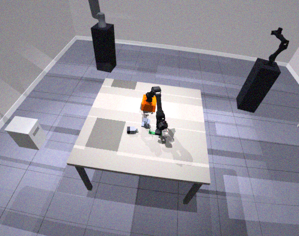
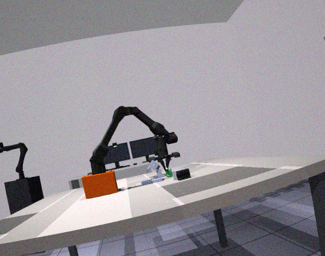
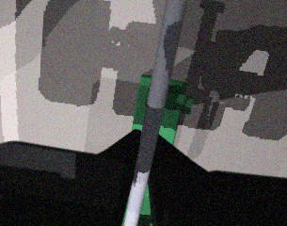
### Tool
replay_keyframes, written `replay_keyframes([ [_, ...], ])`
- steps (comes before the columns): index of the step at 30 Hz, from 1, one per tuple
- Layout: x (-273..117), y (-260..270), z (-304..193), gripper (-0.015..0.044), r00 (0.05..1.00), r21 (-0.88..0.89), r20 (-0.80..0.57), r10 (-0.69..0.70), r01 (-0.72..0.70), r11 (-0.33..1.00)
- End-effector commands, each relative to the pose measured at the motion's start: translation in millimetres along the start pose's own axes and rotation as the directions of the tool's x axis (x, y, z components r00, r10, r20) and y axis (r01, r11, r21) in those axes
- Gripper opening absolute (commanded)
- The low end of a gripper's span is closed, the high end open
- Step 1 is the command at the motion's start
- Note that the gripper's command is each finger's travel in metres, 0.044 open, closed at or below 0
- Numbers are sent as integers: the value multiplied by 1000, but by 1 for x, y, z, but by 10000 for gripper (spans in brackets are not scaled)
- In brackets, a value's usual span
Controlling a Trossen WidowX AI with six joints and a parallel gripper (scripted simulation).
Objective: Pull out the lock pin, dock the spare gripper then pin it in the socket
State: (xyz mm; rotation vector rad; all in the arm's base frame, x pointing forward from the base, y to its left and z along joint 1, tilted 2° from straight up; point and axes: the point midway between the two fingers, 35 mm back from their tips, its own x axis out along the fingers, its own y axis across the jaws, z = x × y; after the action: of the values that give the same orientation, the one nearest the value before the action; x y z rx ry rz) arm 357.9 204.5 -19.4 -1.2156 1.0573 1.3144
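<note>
My gripper (image 1: 158,132) (image 2: 166,169) (image 3: 149,134) points down and is shut on the lock pin, a thin grey-white rod (image 3: 158,89) that crosses between the fingertips. Its red head (image 1: 167,131) shows beside the gripper in the top view. The pin is over the green cradle (image 1: 151,132) (image 2: 168,173) (image 3: 139,105); whether it still touches the cradle I cannot tell. The pale blue mount (image 1: 145,122) (image 2: 153,166) stands nearby with its upper part tilted; its socket hole is too small to make out. The spare gripper (image 1: 131,130) (image 2: 181,174), a pale and black block, lies apart from the mount.
The arm's base stands on an orange block (image 1: 148,105) (image 2: 100,185) behind the mount. The table (image 1: 139,162) (image 2: 145,217) carries all these things. Dark monitors (image 2: 117,153) show behind the arm. Black pedestals (image 1: 103,48) (image 1: 257,86) with other arms stand away from the table.
</note>
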Motion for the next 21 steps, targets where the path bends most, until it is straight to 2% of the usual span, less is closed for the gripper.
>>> replay_keyframes([
  [1,-10,-1,1,0,1000,0,2,-4,4,1000],
  [10,-21,4,0,0,1000,2,-6,16,-16,1000],
  [21,-17,5,-6,0,1000,2,-12,27,-27,1000],
])
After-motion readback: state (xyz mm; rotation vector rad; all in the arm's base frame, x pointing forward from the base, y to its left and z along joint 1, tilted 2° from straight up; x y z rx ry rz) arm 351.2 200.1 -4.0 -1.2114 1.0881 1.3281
